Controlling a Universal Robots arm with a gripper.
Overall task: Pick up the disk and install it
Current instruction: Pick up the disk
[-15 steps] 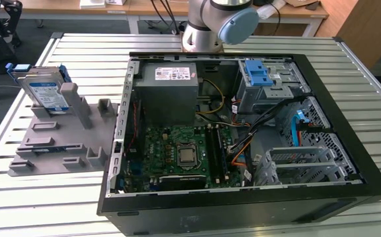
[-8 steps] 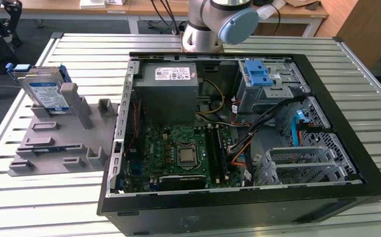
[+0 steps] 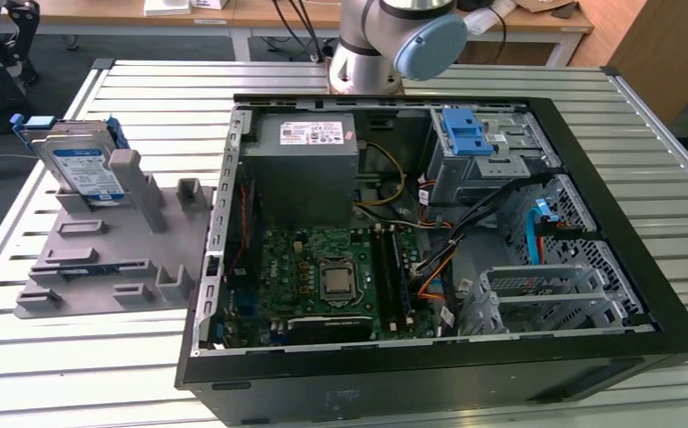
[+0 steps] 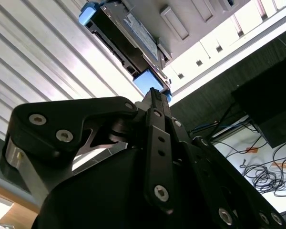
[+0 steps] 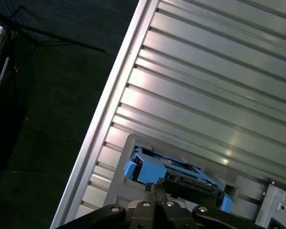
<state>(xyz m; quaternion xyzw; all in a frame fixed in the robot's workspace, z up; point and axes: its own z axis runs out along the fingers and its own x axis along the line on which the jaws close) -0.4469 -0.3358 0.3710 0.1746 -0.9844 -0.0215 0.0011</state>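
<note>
Disk (image 3: 83, 169), a silver drive with a white-and-blue label in a blue carrier bracket, stands on edge in a slot of the grey holder (image 3: 94, 259) at the exterior view's upper left, with the label facing the camera and the blue bracket ends showing above it. The holder lies flat on the ribbed metal surface (image 3: 142, 89), just beside the left wall of the open black computer case (image 3: 439, 366), which fills the centre and right of the exterior view. Inside the case, the grey power supply box (image 3: 308, 156) sits toward the top of the frame, the green motherboard (image 3: 332, 276) lies below it, and a blue latch piece (image 3: 465, 134) sits on the drive cage at the upper right. The arm (image 3: 392, 45) rises from the surface behind the case at the top centre of the exterior view. In the second wrist view the tool (image 4: 153, 93) has its two black fingers drawn together with nothing between them, and the disk (image 4: 126, 36) is seen beyond the fingertips, apart from them, still seated in the holder. In the first wrist view the tool (image 5: 155, 187) again shows its fingers closed against each other, with the disk (image 5: 181, 176) lying past the tips and the ribbed surface (image 5: 219, 86) around it.
</note>
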